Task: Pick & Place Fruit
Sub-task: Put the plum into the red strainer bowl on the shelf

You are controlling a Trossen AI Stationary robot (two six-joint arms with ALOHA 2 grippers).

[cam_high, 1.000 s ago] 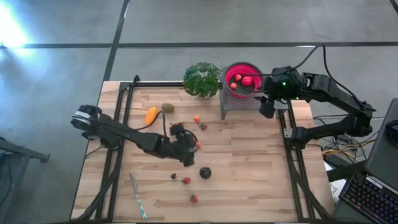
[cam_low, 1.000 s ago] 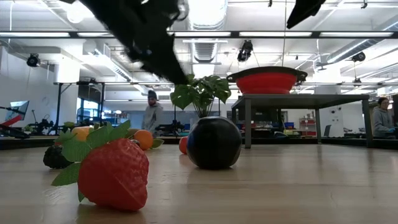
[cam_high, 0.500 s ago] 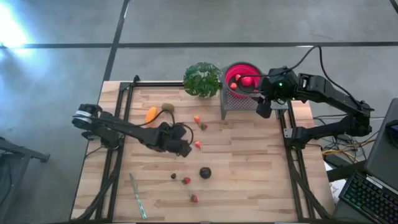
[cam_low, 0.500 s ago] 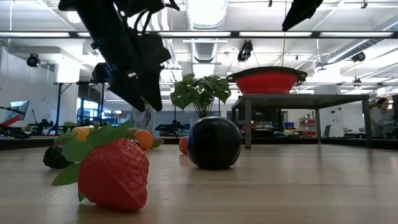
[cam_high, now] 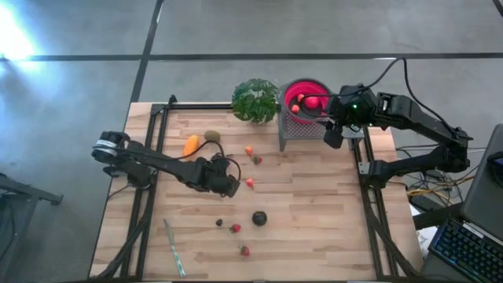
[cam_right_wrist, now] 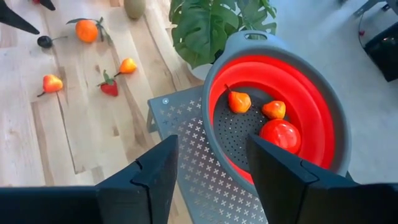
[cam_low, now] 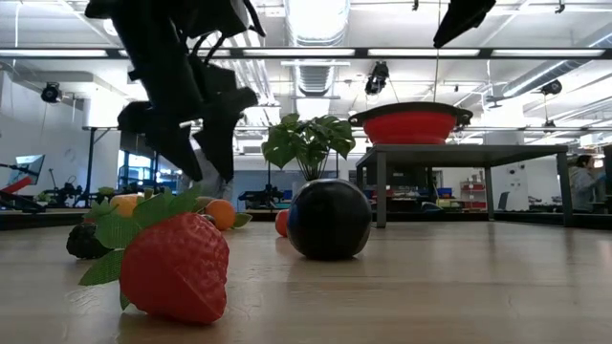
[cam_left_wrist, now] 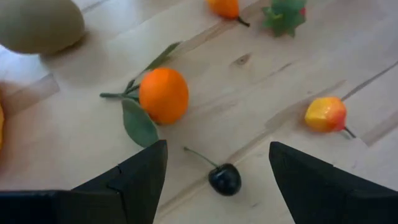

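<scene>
My left gripper (cam_left_wrist: 217, 163) hovers open over mid-table, the dark cherry (cam_left_wrist: 224, 179) between its fingers, stem angled aside; my right gripper (cam_right_wrist: 208, 165), open and empty, waits above the red bowl (cam_right_wrist: 323, 118).

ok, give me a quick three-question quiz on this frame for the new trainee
1. True or false: the right gripper has a fruit in its jaws.
2. Which fruit lies on the table between the jaws of the left gripper, as seen in the left wrist view? A) orange B) cherry C) kiwi
3. How many fruits are in the bowl?

Key: 1 false, the jaws are open and empty above the bowl. 2 B. 3 three.
</scene>
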